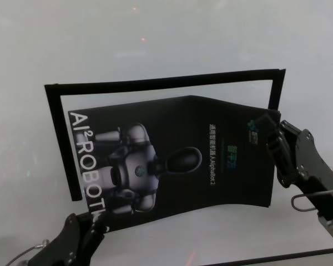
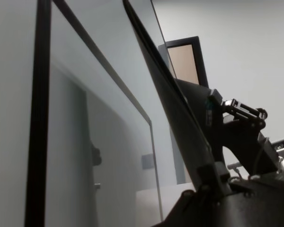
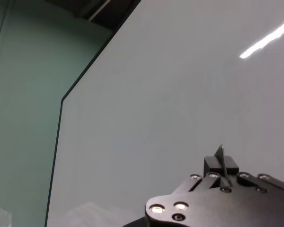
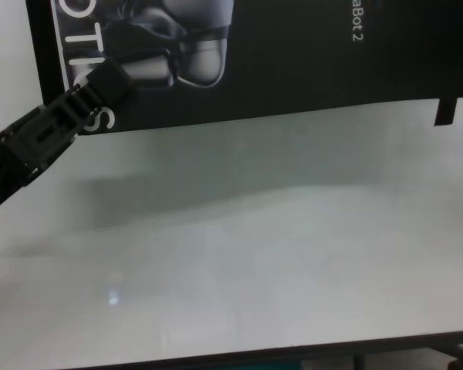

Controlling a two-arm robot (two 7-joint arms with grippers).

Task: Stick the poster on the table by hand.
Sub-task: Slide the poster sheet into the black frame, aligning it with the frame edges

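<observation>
The poster (image 1: pixel 200 160), black and glossy with a grey-white robot picture and white letters, hangs slightly bowed just above the white table (image 1: pixel 155 44). My left hand (image 1: pixel 94 221) is shut on its near left corner, by the last letters. At the far right corner my right hand (image 1: pixel 269 130) is also shut on it. In the chest view the poster (image 4: pixel 293 54) floats over the table (image 4: pixel 255 254) and casts a shadow, with the left hand (image 4: pixel 100 85) clamped on its lower edge. The right wrist view shows only a thin poster edge (image 3: pixel 221 158) between the fingers.
Narrow black strips (image 1: pixel 166 78) lie on the table as a partial frame: one along the far side, one down the left, one down the right. The table's dark front edge (image 4: pixel 293 353) runs close to my body.
</observation>
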